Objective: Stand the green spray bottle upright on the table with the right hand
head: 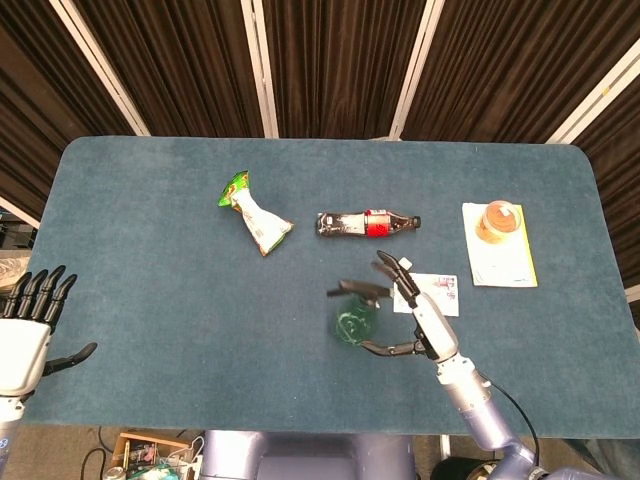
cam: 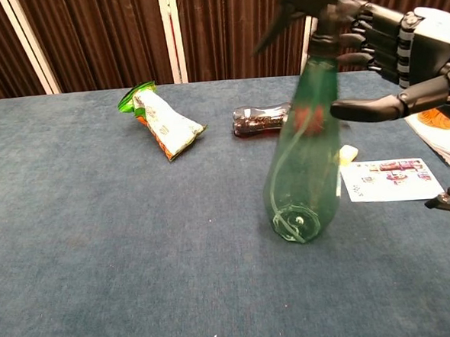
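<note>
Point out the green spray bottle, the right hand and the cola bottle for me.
green spray bottle (cam: 304,156), chest view, mid body.
right hand (cam: 401,54), chest view, back of the palm.
cola bottle (head: 365,224), head view, red label.

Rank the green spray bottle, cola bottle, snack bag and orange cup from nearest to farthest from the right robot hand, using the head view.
1. Green spray bottle, right beside the right robot hand, on its left.
2. Cola bottle, lying beyond the hand at mid-table.
3. Orange cup, on the paper at far right.
4. Snack bag, far left of the cola bottle.
</note>
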Robot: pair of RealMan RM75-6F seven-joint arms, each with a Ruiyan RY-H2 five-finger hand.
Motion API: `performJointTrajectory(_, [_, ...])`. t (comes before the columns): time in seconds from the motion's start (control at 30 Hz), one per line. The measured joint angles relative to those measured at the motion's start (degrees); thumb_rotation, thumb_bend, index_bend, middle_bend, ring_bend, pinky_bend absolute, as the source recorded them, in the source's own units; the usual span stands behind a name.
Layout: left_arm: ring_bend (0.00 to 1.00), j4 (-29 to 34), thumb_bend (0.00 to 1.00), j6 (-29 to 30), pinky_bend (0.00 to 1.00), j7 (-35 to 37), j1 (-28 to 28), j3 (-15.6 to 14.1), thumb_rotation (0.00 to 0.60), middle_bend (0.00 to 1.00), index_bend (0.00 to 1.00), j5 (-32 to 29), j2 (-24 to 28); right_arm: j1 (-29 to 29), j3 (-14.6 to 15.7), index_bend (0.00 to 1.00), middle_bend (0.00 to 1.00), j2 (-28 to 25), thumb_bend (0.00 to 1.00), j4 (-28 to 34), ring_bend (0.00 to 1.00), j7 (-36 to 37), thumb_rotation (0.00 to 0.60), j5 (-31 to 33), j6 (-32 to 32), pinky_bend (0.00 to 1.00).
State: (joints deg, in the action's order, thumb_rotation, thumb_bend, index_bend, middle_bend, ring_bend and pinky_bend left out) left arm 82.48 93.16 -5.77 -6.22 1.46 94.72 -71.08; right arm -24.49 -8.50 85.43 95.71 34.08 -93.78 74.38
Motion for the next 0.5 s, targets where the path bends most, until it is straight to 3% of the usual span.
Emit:
performJointTrajectory(0.23, [0.0, -0.14, 0.01, 0.76, 0.05, 0.94, 0.26, 0.13, 0.6, 0.0, 0.0, 0.18, 0.27, -0.64, -0.1, 0.0, 0.0, -3.0, 0.07, 4.47, 0.0, -5.72, 0.6, 2.09, -1.78, 0.0])
performJointTrajectory(0.5, [0.0, -0.23, 0.01, 1.78, 0.05, 1.36, 0.79, 0.0, 0.6, 0.0, 0.0, 0.67, 0.52, 0.92, 0.81, 0.0, 0.0, -7.95, 0.07, 7.71, 0.0, -9.67, 0.6, 1.91, 0.32, 0.0])
